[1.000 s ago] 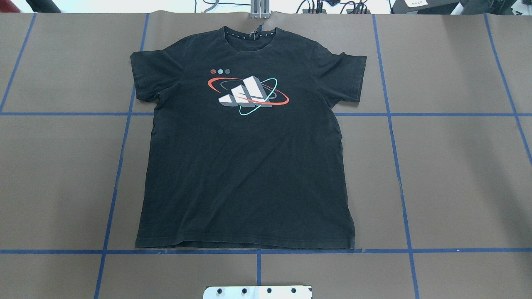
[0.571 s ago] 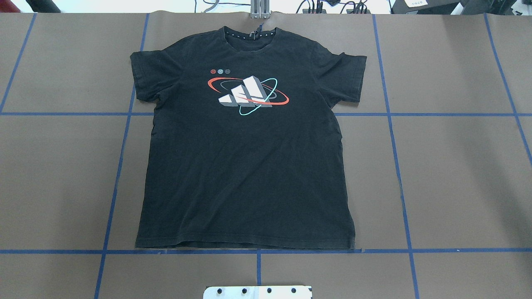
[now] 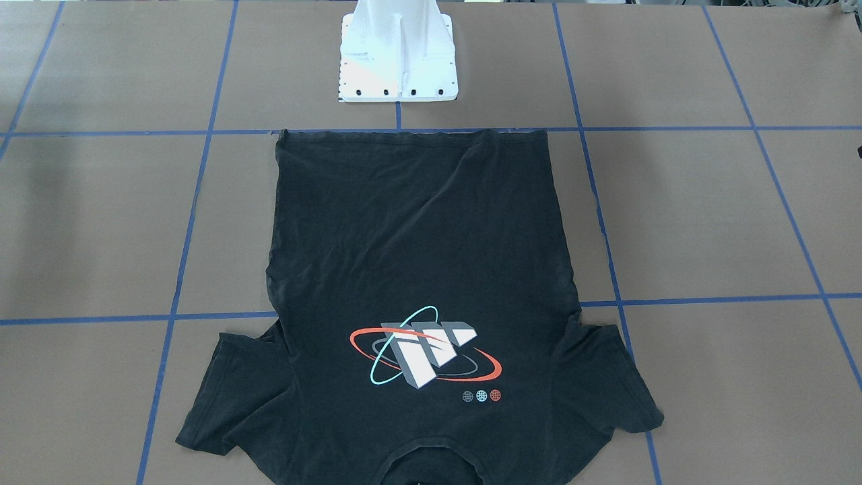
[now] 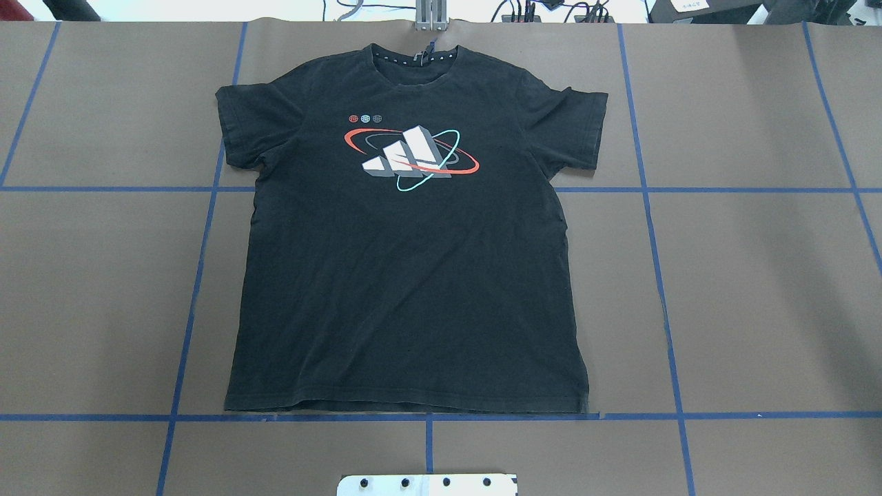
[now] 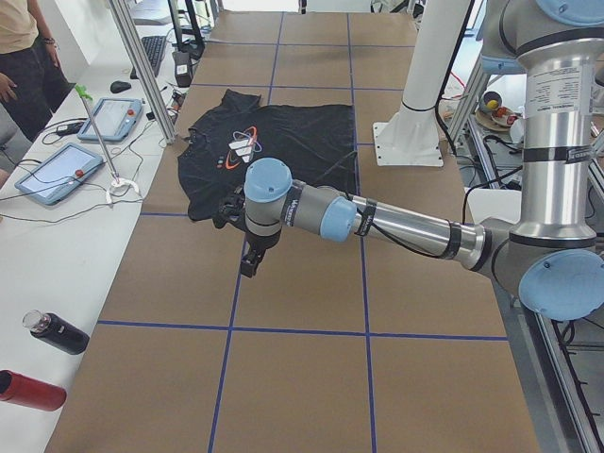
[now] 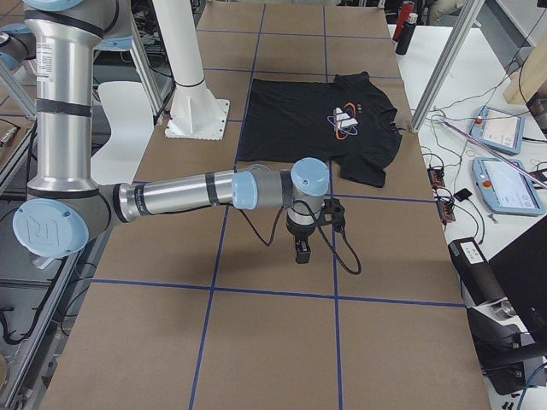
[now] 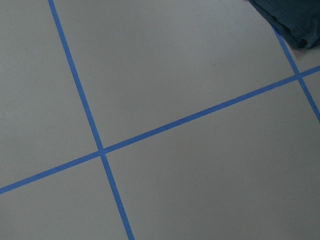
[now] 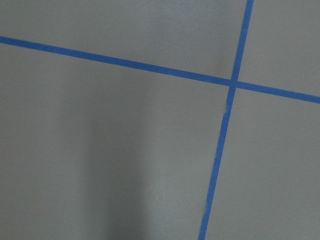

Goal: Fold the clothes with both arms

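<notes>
The black T-shirt (image 4: 410, 262) lies flat and print-up on the brown table, collar at the far edge, hem near the robot base; it also shows in the front-facing view (image 3: 417, 269). A sleeve edge (image 7: 290, 25) shows at the top right of the left wrist view. My left gripper (image 5: 247, 267) hangs over bare table beside the shirt's sleeve, apart from it. My right gripper (image 6: 302, 254) hangs over bare table on the shirt's other side. Both show only in the side views, so I cannot tell whether they are open or shut.
Blue tape lines (image 4: 441, 417) grid the brown table. The white mounting pedestal (image 3: 397, 54) stands by the hem. Tablets and cables (image 5: 57, 170) lie on the side bench, with bottles (image 5: 55, 332) near it. A person (image 5: 24, 57) stands at the far left.
</notes>
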Tool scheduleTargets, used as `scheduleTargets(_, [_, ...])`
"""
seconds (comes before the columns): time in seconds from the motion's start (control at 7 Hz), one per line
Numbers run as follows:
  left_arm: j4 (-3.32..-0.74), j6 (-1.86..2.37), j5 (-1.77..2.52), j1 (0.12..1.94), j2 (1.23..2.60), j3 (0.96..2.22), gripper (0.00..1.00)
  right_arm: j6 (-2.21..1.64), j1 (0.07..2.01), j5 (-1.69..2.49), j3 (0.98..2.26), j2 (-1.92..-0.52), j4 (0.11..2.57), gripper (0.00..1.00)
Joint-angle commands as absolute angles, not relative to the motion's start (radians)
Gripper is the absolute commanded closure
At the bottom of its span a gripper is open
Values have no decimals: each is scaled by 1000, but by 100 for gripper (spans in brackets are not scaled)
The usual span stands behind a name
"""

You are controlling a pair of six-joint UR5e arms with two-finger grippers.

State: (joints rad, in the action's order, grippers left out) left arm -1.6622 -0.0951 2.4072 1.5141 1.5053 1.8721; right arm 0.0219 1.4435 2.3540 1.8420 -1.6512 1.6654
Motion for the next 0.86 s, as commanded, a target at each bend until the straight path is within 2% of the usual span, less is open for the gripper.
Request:
scheduleTargets(0.0, [-1660, -91, 2407, 1514, 1503, 1871, 1, -149, 1387, 2401, 1751, -1537, 1573, 0])
scheduleTargets(0.14, [-1660, -91, 2407, 1514, 1503, 1870, 1, -282, 1323, 2393, 1668, -1452, 1458, 0])
scheduleTargets(0.57, [-1663, -94, 2408, 1514, 1503, 1882, 1, -578, 1205, 2357, 1256, -1129, 1087, 0])
scheduleTargets(0.71, [-1666, -94, 2408, 1514, 1505, 1881, 1, -665, 1142, 2259, 1208, -1077, 1004, 0])
